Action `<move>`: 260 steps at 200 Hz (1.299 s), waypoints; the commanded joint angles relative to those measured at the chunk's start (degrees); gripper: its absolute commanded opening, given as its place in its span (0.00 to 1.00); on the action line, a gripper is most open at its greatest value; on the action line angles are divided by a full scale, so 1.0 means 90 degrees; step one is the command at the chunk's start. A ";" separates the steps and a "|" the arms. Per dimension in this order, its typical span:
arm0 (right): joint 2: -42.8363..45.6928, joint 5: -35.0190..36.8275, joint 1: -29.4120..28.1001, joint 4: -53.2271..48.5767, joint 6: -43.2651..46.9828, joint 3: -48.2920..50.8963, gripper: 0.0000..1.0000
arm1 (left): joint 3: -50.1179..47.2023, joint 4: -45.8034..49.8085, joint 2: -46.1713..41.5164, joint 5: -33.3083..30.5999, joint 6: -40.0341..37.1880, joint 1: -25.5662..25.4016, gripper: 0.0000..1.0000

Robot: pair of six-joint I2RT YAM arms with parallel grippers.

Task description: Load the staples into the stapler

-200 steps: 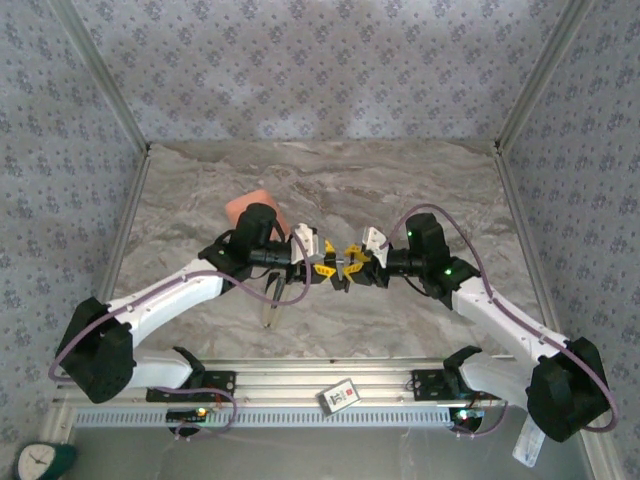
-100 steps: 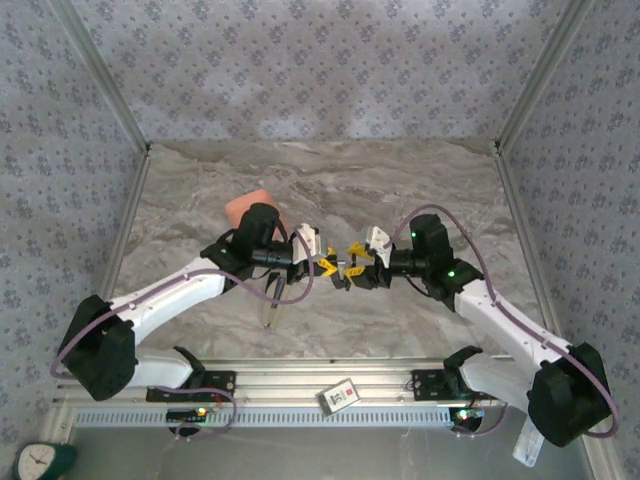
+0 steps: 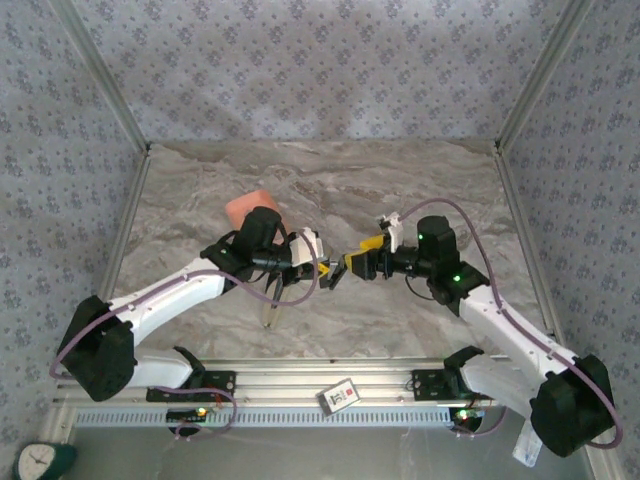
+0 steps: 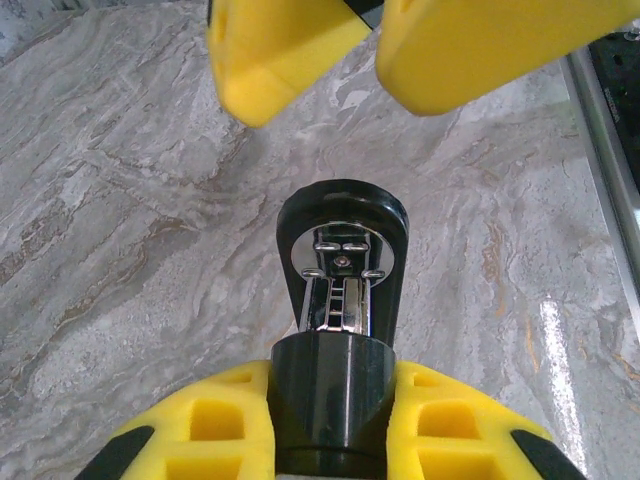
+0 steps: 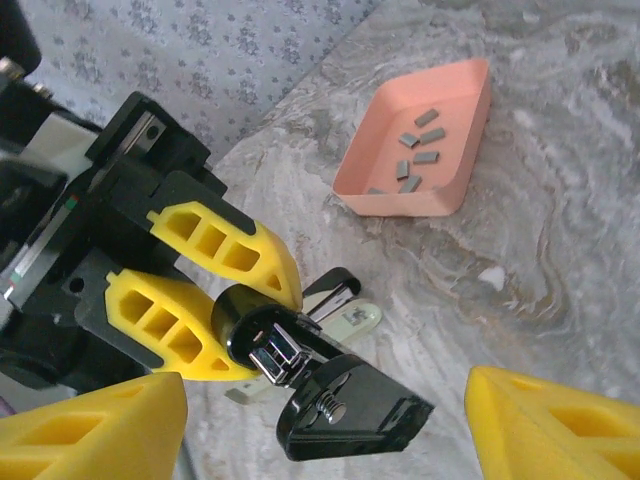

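My left gripper (image 3: pixel 322 268) (image 4: pixel 335 400) is shut on one end of the black stapler (image 4: pixel 340 290) (image 5: pixel 300 350), holding it above the table. The stapler's black cover (image 5: pixel 350 410) hangs open, baring the chrome magazine (image 5: pixel 280 355). Just to its right, my right gripper (image 3: pixel 362 258) (image 5: pixel 328 385) stands open, its yellow fingers (image 4: pixel 285 50) on either side of the stapler's free end without touching it. Several short grey staples (image 5: pixel 415 150) lie in the salmon tray (image 5: pixel 370 185) (image 3: pixel 240 205) on the far left of the marble table.
On the table below the stapler lies a pale flat piece (image 5: pixel 365 320) (image 3: pixel 272 310) with a black-and-chrome arm. Patterned walls and metal rails (image 3: pixel 120 260) enclose the table on three sides.
The left gripper has closed on the stapler. The right gripper has opened and let go of the stapler.
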State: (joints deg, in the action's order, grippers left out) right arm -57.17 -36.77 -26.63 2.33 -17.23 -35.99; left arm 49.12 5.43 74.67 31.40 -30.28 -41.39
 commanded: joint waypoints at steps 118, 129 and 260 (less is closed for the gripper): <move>0.0012 -0.0533 -0.0551 -0.0948 0.5302 -0.0233 0.74 | 0.0459 0.0041 -0.0231 0.0971 -0.0192 -0.0041 0.00; -0.0142 -0.0552 -0.0571 -0.0904 0.5349 -0.0312 0.73 | 0.0469 0.0041 -0.0225 0.1013 -0.0192 -0.0049 0.00; 0.0171 -0.1761 0.1158 0.1294 0.4024 0.1167 0.09 | 0.0235 -0.0932 -0.0953 0.1843 0.1230 0.0833 0.00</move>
State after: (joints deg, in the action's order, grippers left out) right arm -57.30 -50.81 -20.51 4.71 24.97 -30.89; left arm 50.83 6.37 71.77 40.58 -27.51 -37.67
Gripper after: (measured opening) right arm 0.197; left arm 0.209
